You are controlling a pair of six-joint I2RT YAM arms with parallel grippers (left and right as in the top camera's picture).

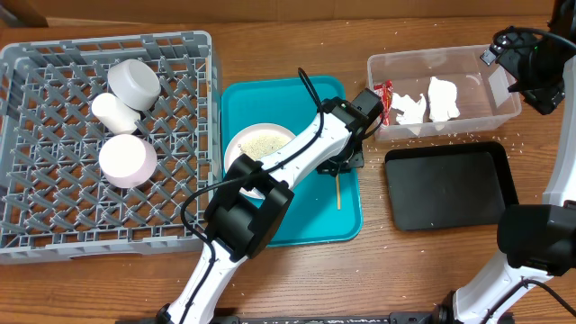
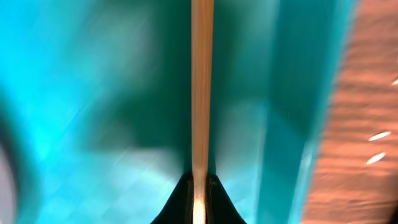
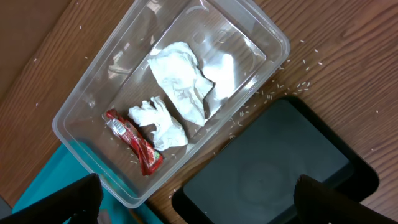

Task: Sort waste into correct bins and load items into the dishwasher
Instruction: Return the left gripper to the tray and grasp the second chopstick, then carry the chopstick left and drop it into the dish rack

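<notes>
Over the teal tray [image 1: 243, 99], the left hand [image 1: 346, 165] reaches down from a white and black arm. Its close camera view is blurred, yet the left hand [image 2: 199, 190] shows two dark fingers [image 2: 180, 202] pressed together on the wooden chopsticks [image 2: 200, 81]. These appear as one pale strip running straight ahead from the grip, so one or two cannot be told. From overhead the chopsticks [image 1: 338, 191] lie on the tray's floor just below this hand. Beside the hand, further left on the same tray, sits a white plate [image 1: 270, 129] dusted with rice grains [image 1: 261, 142]. Far to that hand's left, a grey dish rack [image 1: 54, 180] holds three pieces of white crockery [image 1: 126, 160].

The right hand [image 1: 508, 54] hangs above the far end of a clear tub [image 1: 504, 112], its fingers [image 3: 74, 199] spread wide and holding nothing. Below the right hand [image 3: 198, 183], the clear tub [image 3: 74, 118] contains two crumpled napkins [image 3: 180, 81] and a red wrapper [image 3: 134, 142]. A black tray [image 3: 273, 168] lies alongside it on the wooden desk [image 1: 297, 45], with more grains [image 3: 298, 62] scattered nearby.
</notes>
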